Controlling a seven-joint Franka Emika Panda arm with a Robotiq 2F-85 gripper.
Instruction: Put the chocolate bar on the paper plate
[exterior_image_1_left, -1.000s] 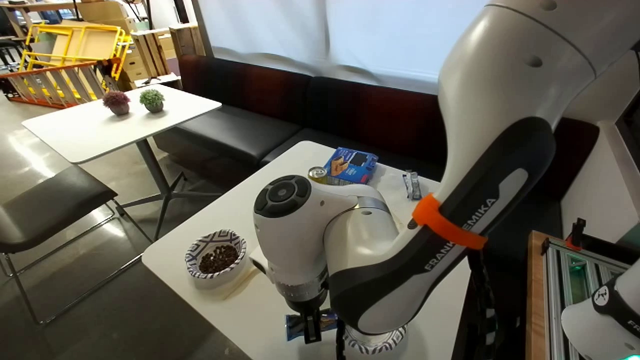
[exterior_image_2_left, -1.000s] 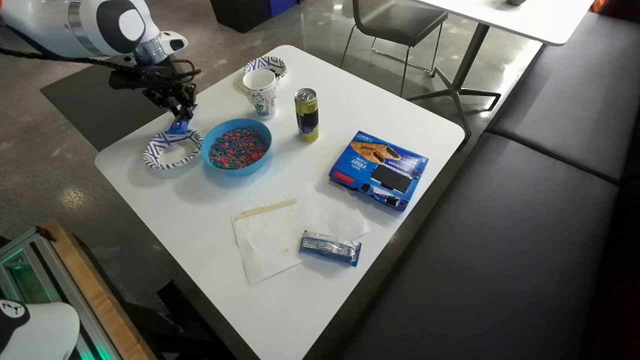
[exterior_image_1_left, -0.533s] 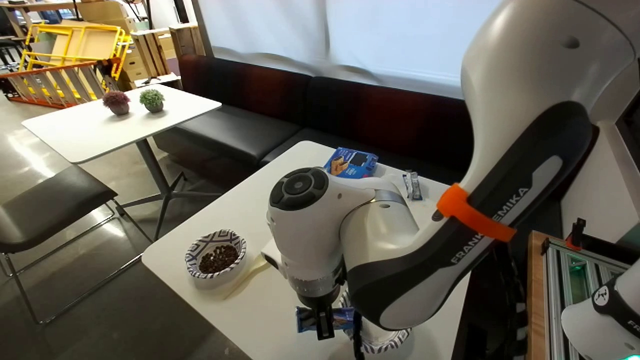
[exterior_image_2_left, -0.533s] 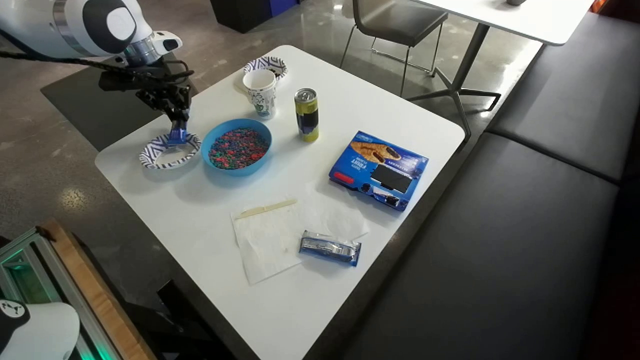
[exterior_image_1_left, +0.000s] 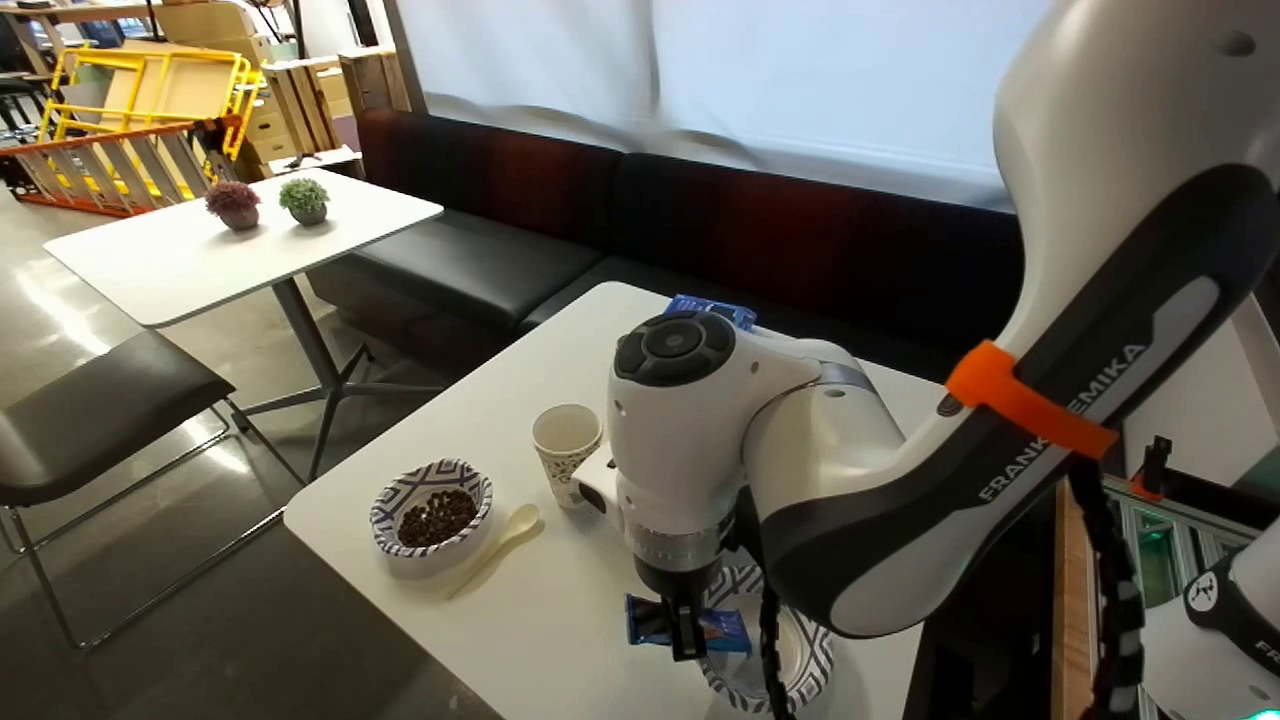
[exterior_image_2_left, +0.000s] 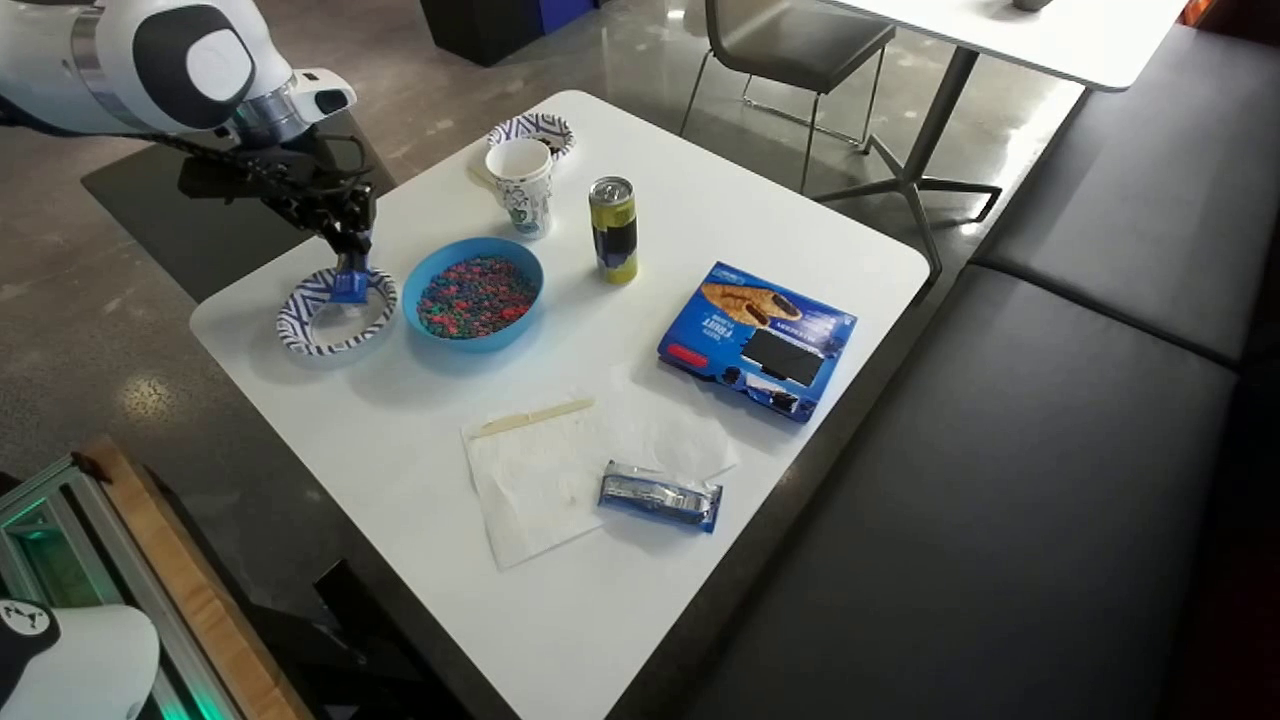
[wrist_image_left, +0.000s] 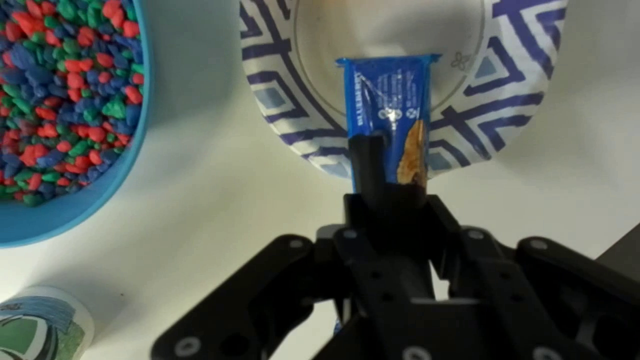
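Chocolate bar (exterior_image_1_left: 728, 631), lower center in an exterior view, is clamped mid-length by the gripper (exterior_image_1_left: 688, 651), fingers (exterior_image_1_left: 686, 633) closed. In an exterior view, upper left, the paper plate (exterior_image_2_left: 340, 324) lies near the edge of the table (exterior_image_2_left: 600, 340); lowering crookedly might shove it over. Wrist view, top: only one end overlaps the plate, so early release could tip the bar outward.

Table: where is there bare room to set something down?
Bare: between the blue bowl and napkin; between the can, box and table edge. Crowded: the paper plate, with the bowl beside it and gripper holding the wrapped bar partly over it.
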